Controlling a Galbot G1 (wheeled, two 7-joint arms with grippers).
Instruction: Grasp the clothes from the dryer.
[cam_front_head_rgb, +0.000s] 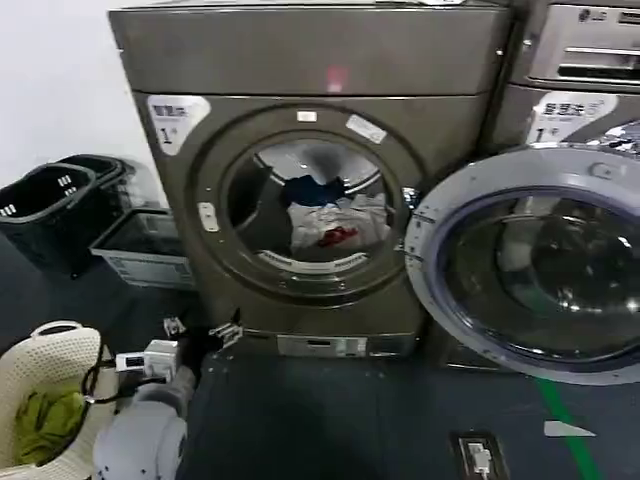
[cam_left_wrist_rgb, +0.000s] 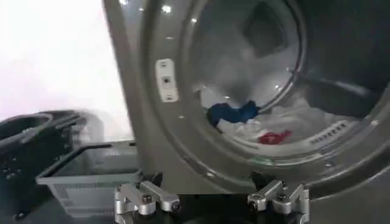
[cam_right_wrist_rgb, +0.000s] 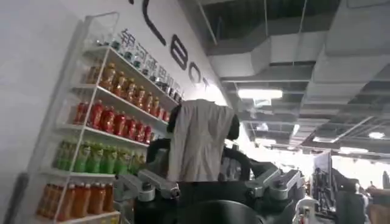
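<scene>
Down low, the left gripper (cam_front_head_rgb: 200, 334) sits in front of the machine with its two silver fingers (cam_left_wrist_rgb: 146, 198) spread wide apart and nothing between them. It is near the floor, just below the bottom of the round opening. The clothes (cam_front_head_rgb: 325, 218) are not touching it. They lie inside the drum, up above the jaws and farther in: a white cloth pile with a dark blue piece (cam_left_wrist_rgb: 233, 112) on top and a small red patch (cam_left_wrist_rgb: 273, 137) on the front.

The pile rests on the bottom of the drum of the big bronze-grey front-loading dryer (cam_front_head_rgb: 260, 65), which has a white "1" sticker (cam_front_head_rgb: 172, 118) at its upper left. Its round glass door (cam_front_head_rgb: 535, 265) hangs swung open on the right side.

The right gripper (cam_right_wrist_rgb: 210, 182) is pointed away from the machine, and its silver fingers (cam_right_wrist_rgb: 141, 185) are spread apart and empty, with a pale grey cloth (cam_right_wrist_rgb: 198, 140) hanging beyond them.

On the floor to the left are a grey plastic crate (cam_front_head_rgb: 145, 250) and black bins (cam_front_head_rgb: 55, 205). A white woven basket (cam_front_head_rgb: 35, 375) with a green cloth (cam_front_head_rgb: 48, 420) in it sits by the robot's left arm.
</scene>
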